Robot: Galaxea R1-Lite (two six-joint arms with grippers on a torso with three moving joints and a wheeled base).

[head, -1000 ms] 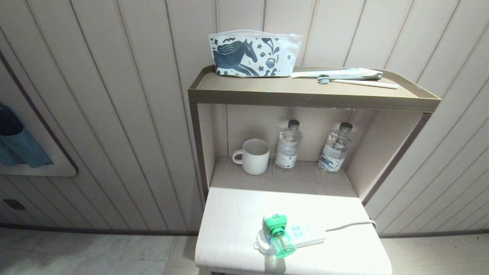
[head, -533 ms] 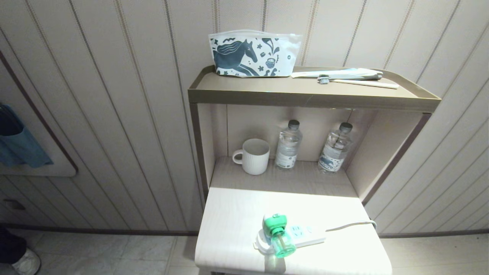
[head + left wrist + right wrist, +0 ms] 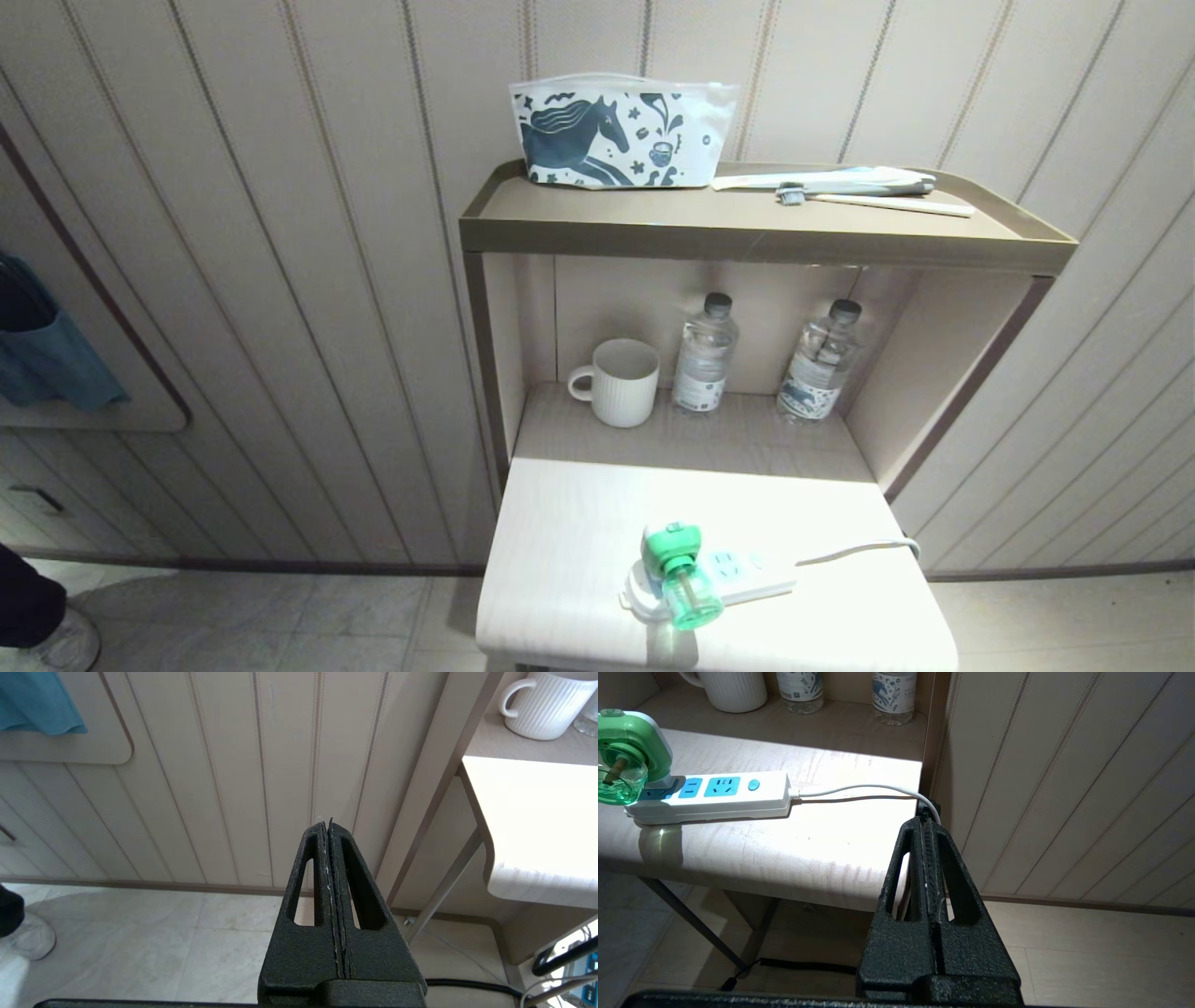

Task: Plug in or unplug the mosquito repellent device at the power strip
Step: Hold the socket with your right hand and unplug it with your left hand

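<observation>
The mosquito repellent device [image 3: 680, 574], a green bottle with a green-and-white head, stands plugged into the left end socket of the white power strip [image 3: 738, 574] near the front of the pale table [image 3: 579, 541]. In the right wrist view the device [image 3: 623, 765] sits on the strip [image 3: 714, 795], whose cord [image 3: 859, 788] runs to the table's right edge. My right gripper [image 3: 927, 820] is shut and empty, low beside the table's right front corner. My left gripper [image 3: 327, 822] is shut and empty, low to the table's left, facing the panelled wall. Neither arm shows in the head view.
A white mug [image 3: 618, 381] and two water bottles [image 3: 705, 355] [image 3: 822, 362] stand in the niche behind the table. A patterned pouch [image 3: 616, 131] and toothbrushes [image 3: 859, 191] lie on the top shelf. A person's shoe [image 3: 51, 639] is on the floor at far left.
The arms and the device have not moved. A person's foot has come into view on the floor at the far left.
</observation>
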